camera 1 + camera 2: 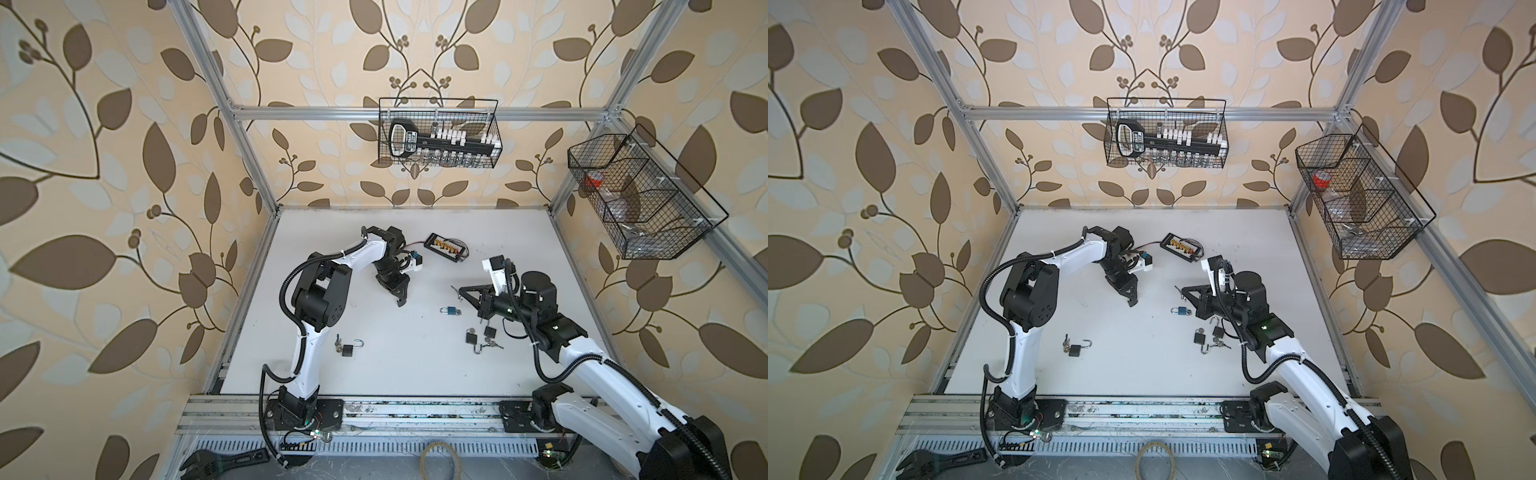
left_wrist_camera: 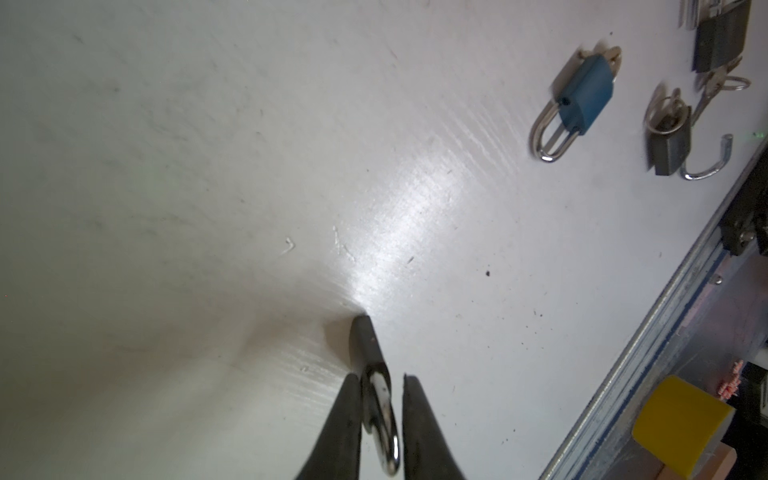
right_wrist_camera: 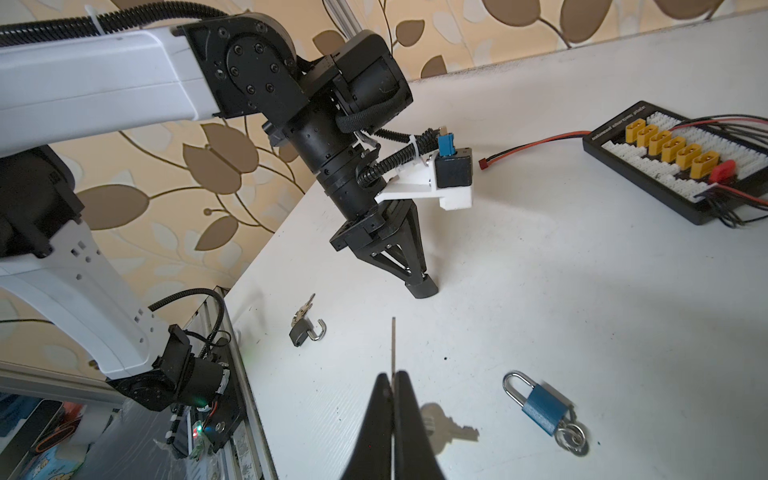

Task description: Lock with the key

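- Your right fingers (image 3: 384, 388) are pinched together on the key (image 3: 393, 345), its blade edge-on out front, above the desk (image 3: 540, 291).
- Your left fingers (image 2: 409, 395) flank the shackle of the black padlock (image 2: 365, 345), which stands body-down on the desk. Clamped or slack: cannot tell.
- The keyhole likely faces the desk. Firm the hold, tilt the body up, and align the blade before pushing.
- The blue padlock (image 3: 544, 409) lies near the key. The open padlock (image 1: 347, 349) and charging board (image 1: 446, 247) are well apart.

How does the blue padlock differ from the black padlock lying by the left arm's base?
Colour: the blue padlock has a blue body, the black padlock a black one. Shackle: the blue padlock's is closed, the black padlock's swung open. Both lie flat on the table.
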Available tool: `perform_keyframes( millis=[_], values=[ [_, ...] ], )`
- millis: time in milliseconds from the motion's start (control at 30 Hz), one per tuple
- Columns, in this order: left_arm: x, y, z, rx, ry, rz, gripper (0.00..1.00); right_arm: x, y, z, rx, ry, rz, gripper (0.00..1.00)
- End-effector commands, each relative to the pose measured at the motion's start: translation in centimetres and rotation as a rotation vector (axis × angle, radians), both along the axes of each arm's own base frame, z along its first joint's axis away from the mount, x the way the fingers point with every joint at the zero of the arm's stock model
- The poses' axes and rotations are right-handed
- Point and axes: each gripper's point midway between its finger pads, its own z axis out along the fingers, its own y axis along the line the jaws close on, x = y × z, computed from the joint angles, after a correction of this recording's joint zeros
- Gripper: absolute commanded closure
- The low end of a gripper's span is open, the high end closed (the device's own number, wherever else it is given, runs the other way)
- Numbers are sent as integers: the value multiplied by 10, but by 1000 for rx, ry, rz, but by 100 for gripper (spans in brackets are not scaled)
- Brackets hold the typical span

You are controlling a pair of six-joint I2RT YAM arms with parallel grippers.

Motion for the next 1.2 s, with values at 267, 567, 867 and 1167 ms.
perform_keyframes(
  millis=[267, 567, 867, 1167],
  values=[
    [11, 12, 9, 1, -35, 1, 82, -1, 3, 9, 15, -21, 25, 100],
    [21, 14, -2, 22, -38, 6, 74, -2, 4, 9, 13, -19, 30, 100],
    [25, 12, -6, 9, -26, 11, 71, -2, 2, 6, 3, -13, 21, 100],
    [32, 3, 1, -28, -30, 38, 61, -1, -7, -4, -42, -4, -27, 100]
  ],
)
